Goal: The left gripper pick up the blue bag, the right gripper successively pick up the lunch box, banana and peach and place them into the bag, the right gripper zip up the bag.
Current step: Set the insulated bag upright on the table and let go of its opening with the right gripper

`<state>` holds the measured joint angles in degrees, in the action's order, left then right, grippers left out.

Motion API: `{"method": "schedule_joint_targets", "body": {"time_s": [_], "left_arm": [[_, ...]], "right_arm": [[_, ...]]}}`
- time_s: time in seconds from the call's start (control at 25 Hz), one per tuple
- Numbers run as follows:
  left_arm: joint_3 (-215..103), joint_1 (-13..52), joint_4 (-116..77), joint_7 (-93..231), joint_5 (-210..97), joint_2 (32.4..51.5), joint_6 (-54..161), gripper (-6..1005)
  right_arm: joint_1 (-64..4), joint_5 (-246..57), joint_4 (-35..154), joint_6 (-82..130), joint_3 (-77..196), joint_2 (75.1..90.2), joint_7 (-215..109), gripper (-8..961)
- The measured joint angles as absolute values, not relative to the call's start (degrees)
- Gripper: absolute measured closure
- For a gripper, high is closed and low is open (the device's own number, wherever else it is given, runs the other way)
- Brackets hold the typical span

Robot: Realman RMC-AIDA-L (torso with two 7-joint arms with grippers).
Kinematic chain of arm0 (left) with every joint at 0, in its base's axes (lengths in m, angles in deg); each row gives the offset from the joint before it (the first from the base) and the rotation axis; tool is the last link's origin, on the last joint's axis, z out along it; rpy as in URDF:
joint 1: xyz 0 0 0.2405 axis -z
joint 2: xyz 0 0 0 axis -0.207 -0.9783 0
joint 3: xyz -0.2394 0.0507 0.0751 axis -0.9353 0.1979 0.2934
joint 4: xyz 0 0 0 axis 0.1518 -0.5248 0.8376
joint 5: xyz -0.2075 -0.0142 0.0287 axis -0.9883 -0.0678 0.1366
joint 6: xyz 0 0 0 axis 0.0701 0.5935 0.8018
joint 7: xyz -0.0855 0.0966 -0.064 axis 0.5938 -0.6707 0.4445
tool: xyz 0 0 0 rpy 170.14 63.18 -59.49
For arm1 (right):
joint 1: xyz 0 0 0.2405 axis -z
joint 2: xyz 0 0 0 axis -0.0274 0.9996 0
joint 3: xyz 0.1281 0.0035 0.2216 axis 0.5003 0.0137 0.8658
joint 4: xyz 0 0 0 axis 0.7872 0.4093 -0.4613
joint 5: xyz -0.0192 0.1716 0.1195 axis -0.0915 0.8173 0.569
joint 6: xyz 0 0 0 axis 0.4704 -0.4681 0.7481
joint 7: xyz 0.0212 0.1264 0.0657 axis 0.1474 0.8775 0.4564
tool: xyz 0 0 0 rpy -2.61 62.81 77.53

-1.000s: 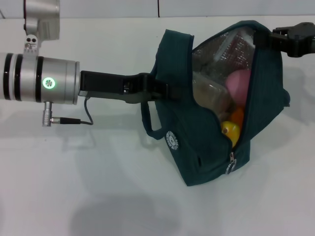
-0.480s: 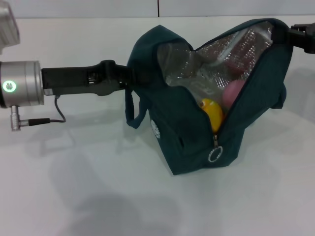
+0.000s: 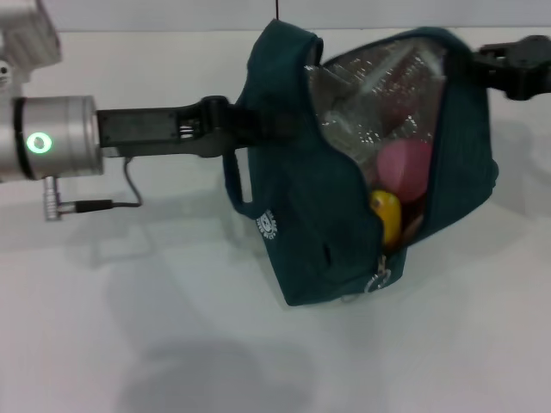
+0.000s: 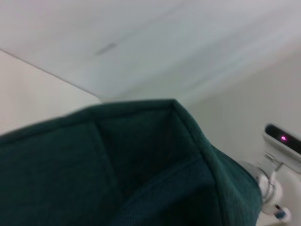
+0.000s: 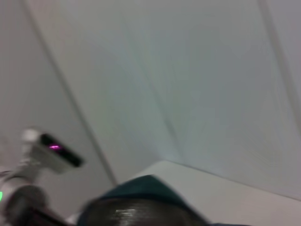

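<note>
Above the white tabletop (image 3: 172, 344), left gripper (image 3: 258, 129) clenches the dark teal fabric bag (image 3: 318, 215) at nine o'clock; right gripper (image 3: 482, 69) grasps its rim. Gaping zipper risks spilling the yellow banana (image 3: 387, 215).

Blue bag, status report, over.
Left gripper holds blue bag by its left edge; right gripper at its right edge. Peach, banana inside; still unzipped.

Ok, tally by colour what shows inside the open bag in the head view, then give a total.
Pink: 1, the peach
Yellow: 1, the banana
Clear: 0, only the foil lining
Total: 2, all inside the blue bag, held at either end by the left tool and right tool.
</note>
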<state>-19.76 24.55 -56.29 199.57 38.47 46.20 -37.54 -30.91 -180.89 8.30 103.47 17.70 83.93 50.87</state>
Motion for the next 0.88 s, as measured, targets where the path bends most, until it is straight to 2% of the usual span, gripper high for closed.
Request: {"method": "schedule_joint_targets", "body": {"time_s": [0.08, 0.24, 0.48, 0.68, 0.88], "left_arm": [[-19.71, 25.38, -55.88, 199.32, 38.44, 46.53, -37.87, 955], [-18.12, 29.4, -51.47, 198.74, 36.8, 46.62, -38.03, 955], [-16.43, 28.78, -48.44, 197.25, 37.8, 46.51, -32.65, 954], [-16.64, 26.27, -48.01, 197.25, 37.51, 46.22, -31.32, 953], [-16.73, 25.03, -48.04, 197.47, 35.76, 45.81, -32.49, 953]], "right_arm": [[-31.86, -180.81, 8.11, 104.93, 17.61, 84.85, 50.6, 916], [-33.29, -179.84, 7.99, 106.68, 16.89, 85.3, 50.59, 917], [-33.22, -178.15, 10.56, 103.88, 16.8, 85.08, 50.56, 917], [-33.41, -178.38, 15.99, 101.91, 16.74, 84.32, 49.15, 917], [-33.85, -179.7, 17.43, 101.71, 16.74, 84.33, 48.81, 917]]}}
